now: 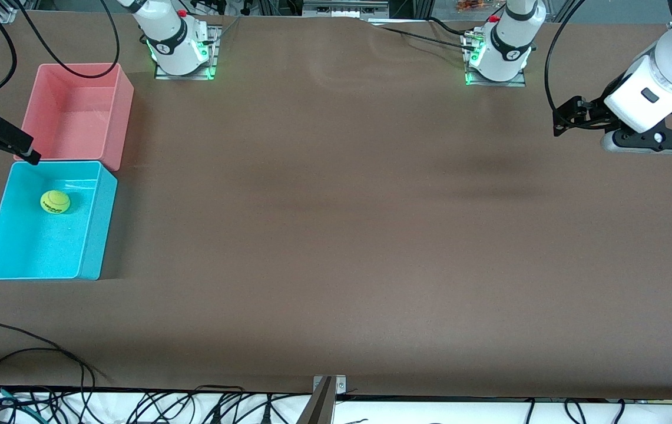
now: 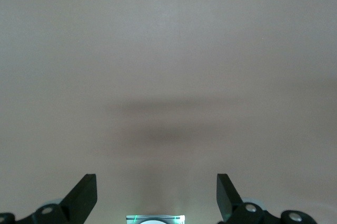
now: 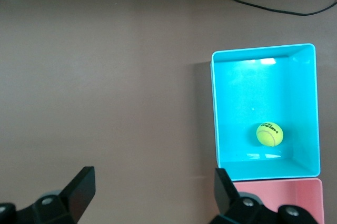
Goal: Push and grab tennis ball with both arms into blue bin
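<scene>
The tennis ball (image 1: 55, 201) (image 3: 269, 134), yellow-green with dark print, lies inside the blue bin (image 1: 98, 224) (image 3: 213, 109), toward the end that meets the pink bin. The blue bin stands at the right arm's end of the table. My right gripper (image 1: 6, 150) (image 3: 154, 174) hangs open and holds nothing, high up by the seam between the two bins at the table's end. My left gripper (image 1: 565, 118) (image 2: 156, 182) is open too, with nothing in it, over bare table at the left arm's end.
A pink bin (image 1: 125, 112) (image 3: 279, 200) of the same size touches the blue bin, farther from the front camera. Black cables (image 1: 29, 347) trail along the table's near edge, beside a metal bracket (image 1: 328, 384). The two arm bases (image 1: 179, 50) (image 1: 497, 56) stand at the back.
</scene>
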Action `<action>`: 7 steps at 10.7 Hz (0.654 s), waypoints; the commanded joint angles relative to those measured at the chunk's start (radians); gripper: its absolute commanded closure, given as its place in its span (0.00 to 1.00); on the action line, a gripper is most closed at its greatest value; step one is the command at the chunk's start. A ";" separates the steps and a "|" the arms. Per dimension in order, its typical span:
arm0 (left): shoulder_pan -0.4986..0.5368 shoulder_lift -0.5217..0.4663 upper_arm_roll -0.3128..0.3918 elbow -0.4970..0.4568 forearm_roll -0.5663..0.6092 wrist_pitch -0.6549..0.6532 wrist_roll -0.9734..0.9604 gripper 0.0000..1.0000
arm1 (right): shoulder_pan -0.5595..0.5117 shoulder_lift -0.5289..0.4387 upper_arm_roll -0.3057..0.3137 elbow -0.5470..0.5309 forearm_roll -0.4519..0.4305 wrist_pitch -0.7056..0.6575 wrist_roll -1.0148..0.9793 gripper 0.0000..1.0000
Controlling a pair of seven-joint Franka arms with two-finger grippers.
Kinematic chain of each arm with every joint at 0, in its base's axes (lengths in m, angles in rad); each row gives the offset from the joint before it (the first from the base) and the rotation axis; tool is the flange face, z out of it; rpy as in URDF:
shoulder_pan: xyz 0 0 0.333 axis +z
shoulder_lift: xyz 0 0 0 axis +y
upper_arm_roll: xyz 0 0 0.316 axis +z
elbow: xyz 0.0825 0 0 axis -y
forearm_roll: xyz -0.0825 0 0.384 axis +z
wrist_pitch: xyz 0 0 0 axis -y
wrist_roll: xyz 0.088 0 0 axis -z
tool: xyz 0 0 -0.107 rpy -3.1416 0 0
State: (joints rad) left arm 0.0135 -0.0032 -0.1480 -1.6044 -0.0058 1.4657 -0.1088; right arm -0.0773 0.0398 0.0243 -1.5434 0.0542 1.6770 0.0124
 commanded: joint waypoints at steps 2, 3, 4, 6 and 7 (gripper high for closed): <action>-0.006 0.009 -0.015 0.030 0.013 -0.027 -0.008 0.00 | 0.001 0.000 -0.014 0.006 -0.019 -0.011 0.009 0.00; -0.006 0.009 -0.015 0.030 0.012 -0.027 -0.008 0.00 | 0.001 0.002 -0.018 0.006 -0.017 -0.011 0.008 0.00; -0.006 0.009 -0.012 0.030 0.012 -0.027 -0.008 0.00 | 0.001 0.002 -0.018 0.006 -0.017 -0.011 0.006 0.00; -0.006 0.009 -0.013 0.030 0.010 -0.027 -0.008 0.00 | 0.001 0.006 -0.018 0.006 -0.019 -0.013 -0.009 0.00; -0.006 0.008 -0.013 0.030 0.010 -0.027 -0.008 0.00 | 0.001 0.006 -0.018 0.006 -0.019 -0.013 -0.014 0.00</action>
State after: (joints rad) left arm 0.0123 -0.0032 -0.1601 -1.6043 -0.0058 1.4657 -0.1088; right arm -0.0781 0.0451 0.0075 -1.5434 0.0500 1.6767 0.0116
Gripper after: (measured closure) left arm 0.000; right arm 0.000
